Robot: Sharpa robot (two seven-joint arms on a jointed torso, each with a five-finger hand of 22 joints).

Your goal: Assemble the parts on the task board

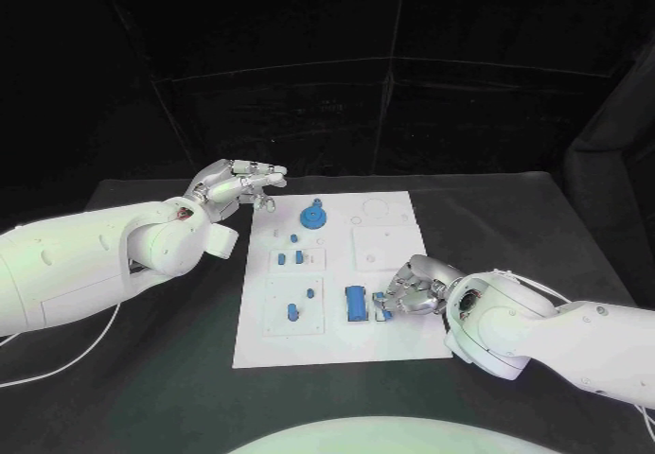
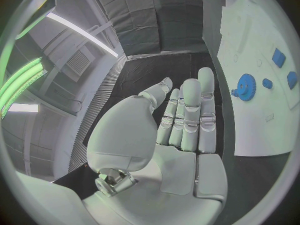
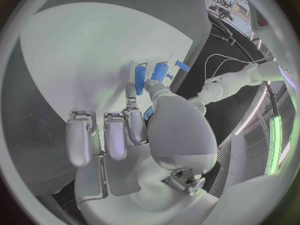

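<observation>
The white task board (image 1: 327, 326) lies in the middle of the table. A blue gear (image 1: 314, 218) stands near its far end, and it also appears as the gear (image 2: 245, 87) in the left wrist view. Small blue parts (image 1: 290, 257) sit at mid-board. A long blue part (image 1: 355, 303) lies at the near right. My right hand (image 1: 416, 287) hovers over the board beside it. Its thumb and a finger pinch a small blue part (image 3: 149, 114), close to the long blue parts (image 3: 140, 77). My left hand (image 1: 243, 183) hovers off the board's far left corner, fingers straight (image 2: 181, 120), holding nothing.
More small blue parts (image 1: 292, 310) lie on the board's near left. The black table (image 1: 164, 378) is bare to the left of the board. White cables (image 1: 55, 364) trail by my left arm. Dark curtains stand behind the table.
</observation>
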